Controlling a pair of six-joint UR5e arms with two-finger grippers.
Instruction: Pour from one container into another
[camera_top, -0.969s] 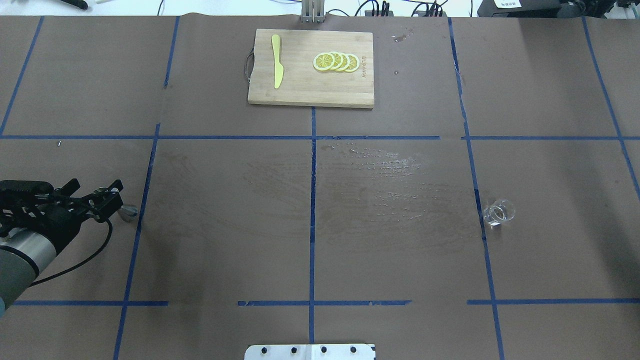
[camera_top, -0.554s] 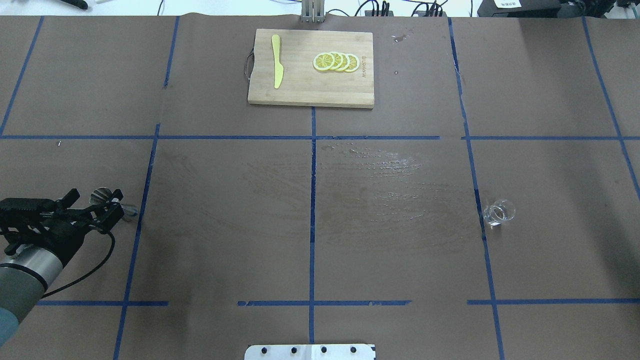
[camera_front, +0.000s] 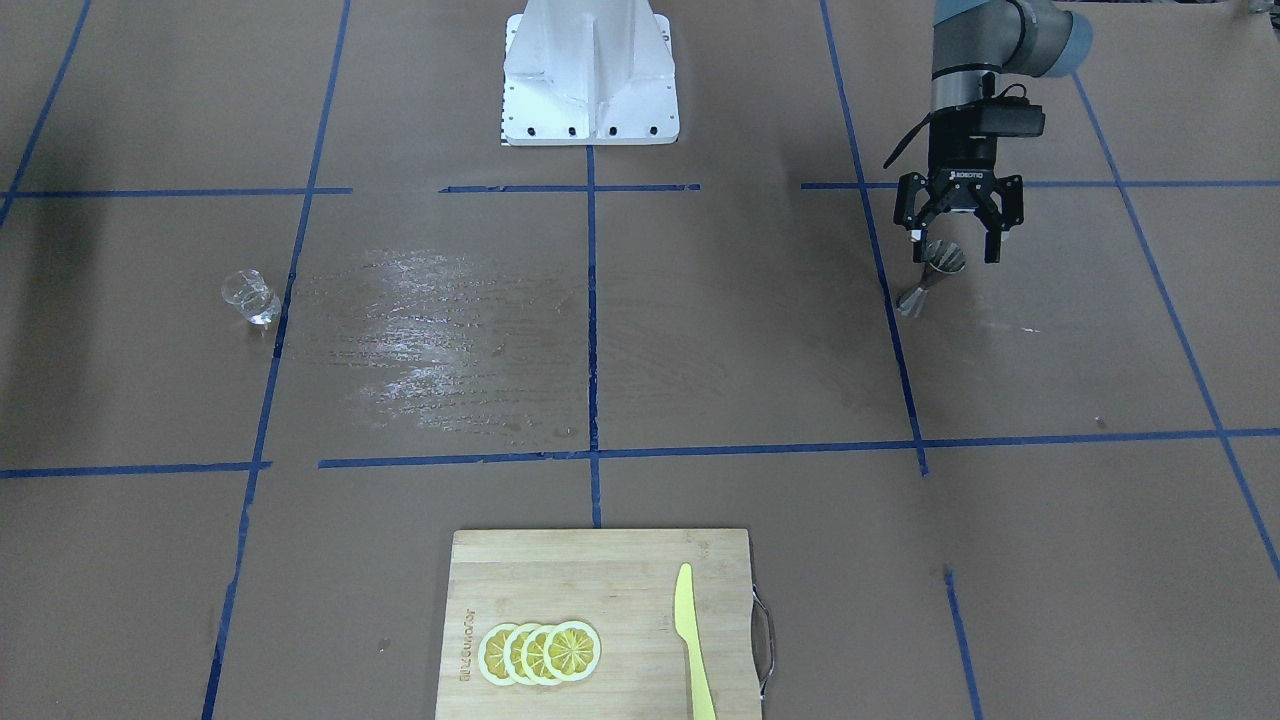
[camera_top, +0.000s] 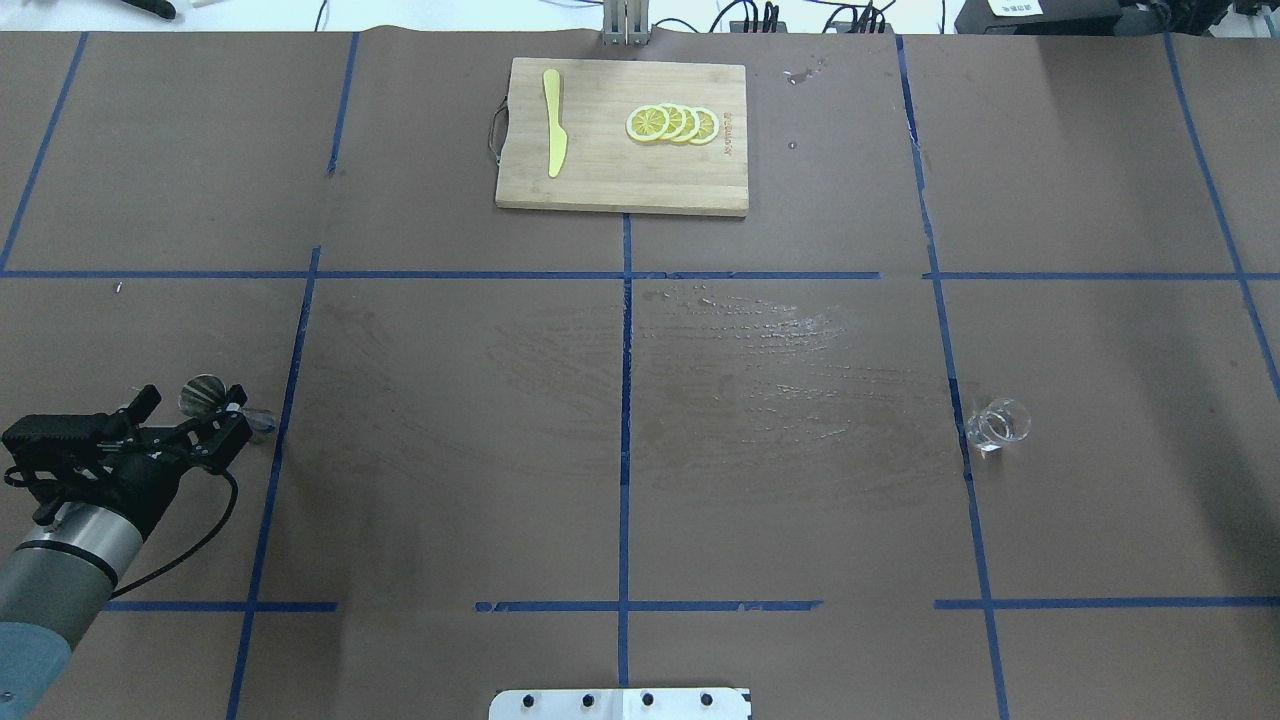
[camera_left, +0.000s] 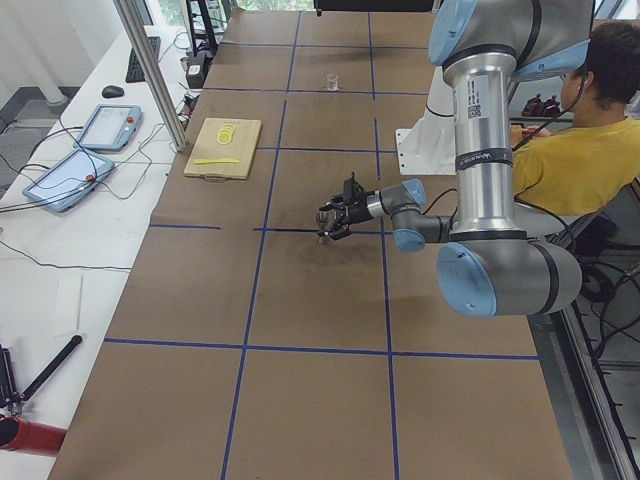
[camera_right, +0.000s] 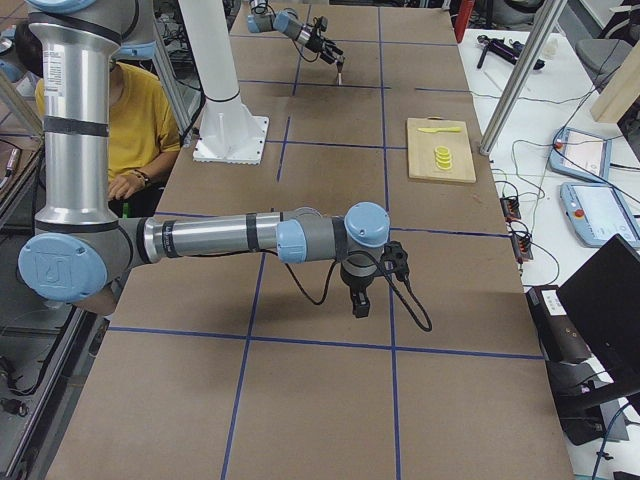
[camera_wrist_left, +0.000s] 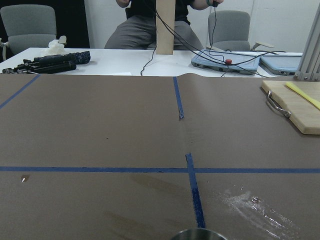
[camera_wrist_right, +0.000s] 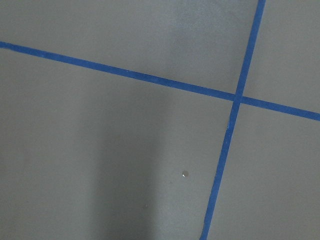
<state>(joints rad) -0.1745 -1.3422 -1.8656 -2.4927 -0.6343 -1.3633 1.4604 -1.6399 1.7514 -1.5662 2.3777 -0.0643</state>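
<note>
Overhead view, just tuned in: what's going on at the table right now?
The left tool is open and straddles the upper cone of the steel jigger, which appears to stand on the table at the robot's left; it has not closed. The glass cup stands alone on the robot's right, untouched, near a wet smear. The right tool hangs over the table, neither vessel in its wrist view; it is open. No pouring yet.
</note>
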